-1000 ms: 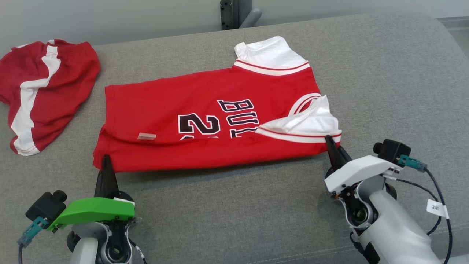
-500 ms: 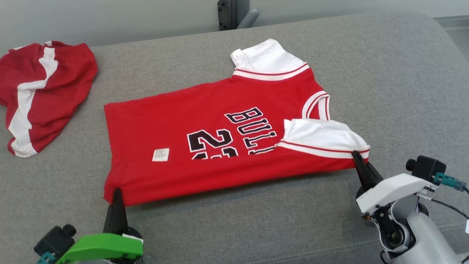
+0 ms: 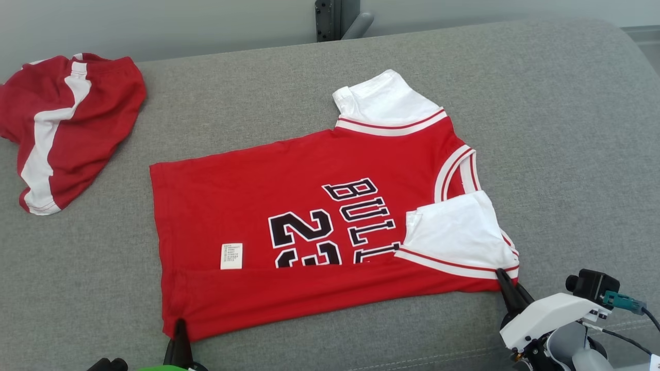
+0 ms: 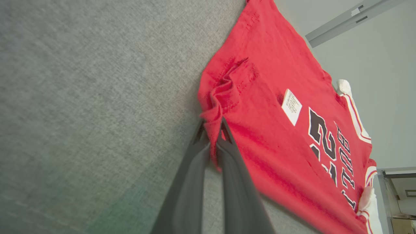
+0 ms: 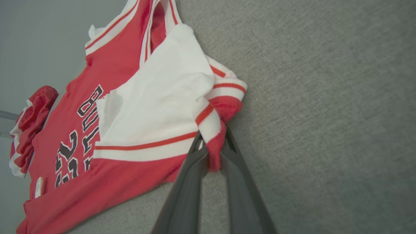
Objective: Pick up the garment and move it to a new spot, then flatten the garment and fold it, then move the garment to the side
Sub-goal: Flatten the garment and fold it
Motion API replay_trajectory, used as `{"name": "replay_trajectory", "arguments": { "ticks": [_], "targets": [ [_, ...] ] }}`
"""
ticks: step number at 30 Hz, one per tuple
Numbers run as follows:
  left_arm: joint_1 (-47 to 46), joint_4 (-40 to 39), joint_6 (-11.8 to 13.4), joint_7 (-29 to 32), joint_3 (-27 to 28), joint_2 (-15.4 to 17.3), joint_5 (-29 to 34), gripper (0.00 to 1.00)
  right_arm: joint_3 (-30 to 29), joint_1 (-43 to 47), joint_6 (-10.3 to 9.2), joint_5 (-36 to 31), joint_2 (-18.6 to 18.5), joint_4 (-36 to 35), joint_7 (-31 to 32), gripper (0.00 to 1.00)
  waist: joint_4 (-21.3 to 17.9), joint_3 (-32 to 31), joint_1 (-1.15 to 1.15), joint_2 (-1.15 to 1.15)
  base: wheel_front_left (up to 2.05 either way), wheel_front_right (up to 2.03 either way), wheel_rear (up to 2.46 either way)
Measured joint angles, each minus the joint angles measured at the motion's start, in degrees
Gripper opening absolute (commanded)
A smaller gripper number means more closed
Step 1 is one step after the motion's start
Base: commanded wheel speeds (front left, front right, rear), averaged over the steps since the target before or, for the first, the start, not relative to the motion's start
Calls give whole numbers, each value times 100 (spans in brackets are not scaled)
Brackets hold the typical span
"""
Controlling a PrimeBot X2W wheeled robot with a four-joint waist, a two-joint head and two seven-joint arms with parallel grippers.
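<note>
The garment [image 3: 289, 206] is a red jersey with white sleeves and black "BULLS 23" lettering, spread on the grey cushion with its near long edge folded over. My left gripper [image 3: 179, 325] is shut on the near hem corner, where red cloth bunches between the fingers [image 4: 213, 130]. At the other near corner my right gripper [image 3: 501, 274] is shut on the white-sleeved shoulder end, with the striped cuff pinched between its fingers [image 5: 213, 143]. A white care label [image 3: 231, 256] lies face up near the fold.
A second red garment with a white stripe [image 3: 67, 123] lies crumpled at the far left of the cushion [image 3: 541, 129]. A dark metal post [image 3: 330, 19] stands behind the cushion's back edge. The cushion's front seam runs just by my right wrist.
Both grippers have drawn the jersey's near edge toward me, spreading it flatter. More of the lettering and the care label now show. Both grips stayed shut.
</note>
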Motion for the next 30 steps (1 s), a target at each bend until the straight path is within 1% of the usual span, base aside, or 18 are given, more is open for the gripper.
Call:
{"name": "replay_trajectory", "arguments": {
  "ticks": [6,7,8,9,10,13,18,20,24,27,30],
  "targets": [
    [-122,345,-11,-43,-22,-3,-8,0,-67,12,2,-103,58,52,22,0,-38,-20,0,0,0,0,0],
    [-142,391,-25,-44,-24,-3,-8,1,-71,12,2,-120,62,60,13,5,-43,-25,0,0,0,0,0],
    [-152,433,-26,-51,-25,-2,-7,20,-75,13,2,-125,63,65,-9,32,-47,-31,0,0,0,0,0],
    [-159,457,-26,-64,-29,-3,-1,42,-75,17,1,-122,64,66,-19,62,-48,-38,0,0,0,0,0],
    [-163,476,-26,-96,-29,-3,8,100,-78,34,1,-113,62,65,-52,100,-48,-47,0,0,0,0,0],
    [-162,492,-26,-151,-3,25,38,100,-112,143,-4,-68,47,29,-127,100,-43,-78,0,0,0,0,0],
    [-116,299,29,-245,56,194,257,100,-249,324,-4,-120,51,-266,-213,100,-51,-121,0,0,0,0,0],
    [-101,132,52,-281,91,312,360,100,-363,374,-4,-212,51,-449,-225,100,-67,-129,0,0,0,0,0],
    [-209,-224,181,-287,34,593,715,100,-558,388,-3,-592,49,-955,-259,100,-98,-140,0,0,0,0,0],
    [-633,-413,286,-35,-201,872,1085,100,-683,364,-4,-1099,-11,-1337,-254,100,-114,-136,0,0,0,0,0],
    [-1229,-480,375,344,-428,1082,1365,100,-679,226,-4,-1324,-74,-1668,-176,100,-120,-98,0,0,0,0,0]
  ]
}}
